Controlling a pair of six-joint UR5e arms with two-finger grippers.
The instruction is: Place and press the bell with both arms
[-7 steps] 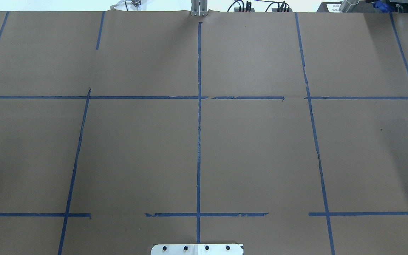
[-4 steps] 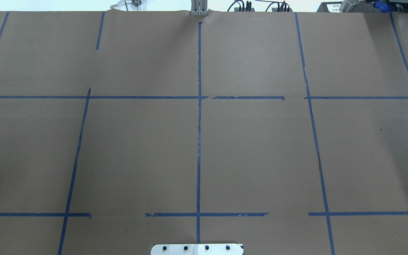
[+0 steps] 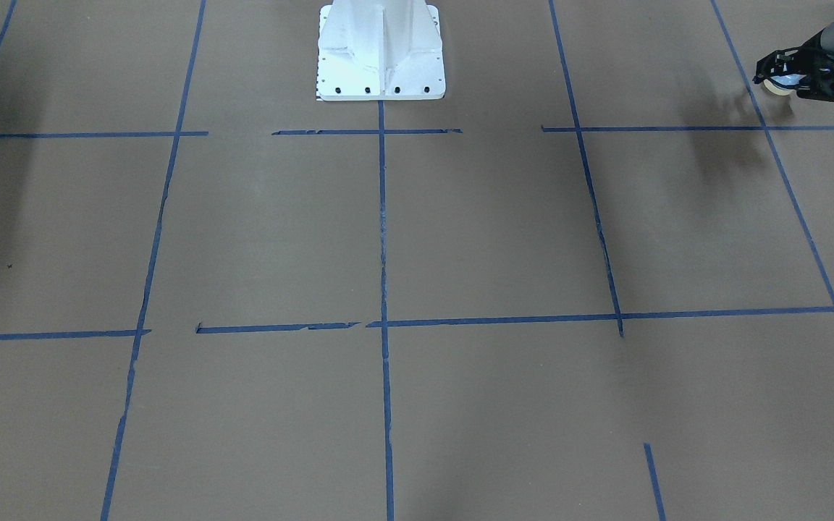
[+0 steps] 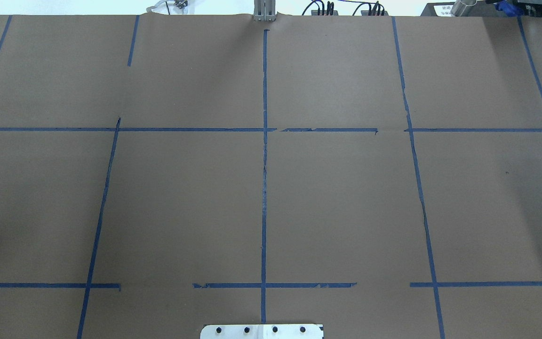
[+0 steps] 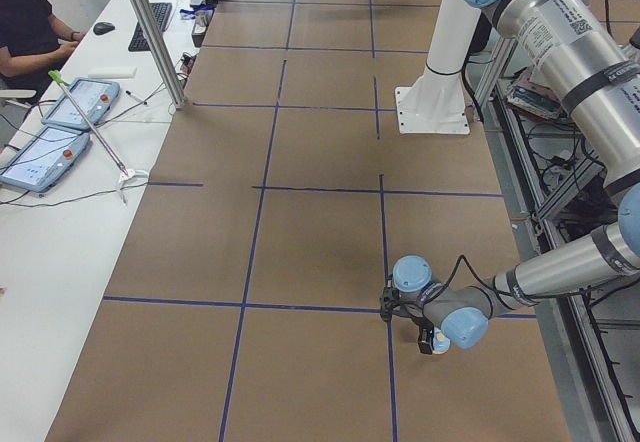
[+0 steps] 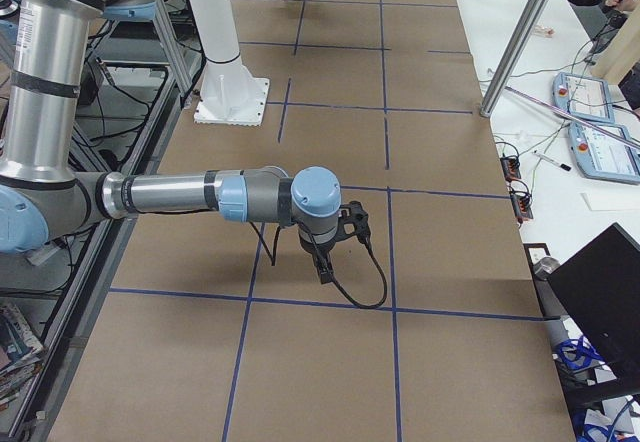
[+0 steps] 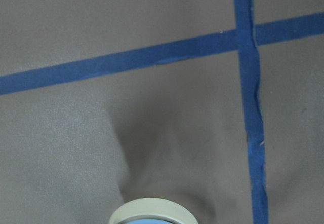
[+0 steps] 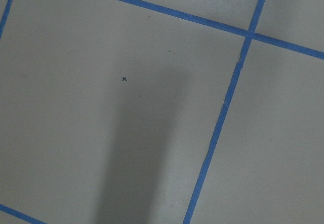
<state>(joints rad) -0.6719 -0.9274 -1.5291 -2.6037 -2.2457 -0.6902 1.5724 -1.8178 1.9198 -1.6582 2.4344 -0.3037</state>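
My left gripper (image 3: 797, 78) is at the far right of the front-facing view, near a blue tape crossing, open at the bell (image 3: 777, 85). The bell's cream base ring rests on the paper. The same cream ring (image 7: 151, 213) shows at the bottom edge of the left wrist view, over a shadow. In the exterior left view the left gripper (image 5: 428, 334) is low over the table. My right gripper (image 6: 324, 262) shows only in the exterior right view, low over the paper; it is open. Neither gripper is in the overhead view.
Brown paper with a blue tape grid (image 4: 264, 188) covers the table. The white pedestal base (image 3: 381, 51) stands at the robot's side. An aluminium post (image 5: 150, 32), teach pendants (image 5: 60, 122) and a seated person (image 5: 25, 22) are along the operators' edge. A laptop (image 6: 600, 292) is there too.
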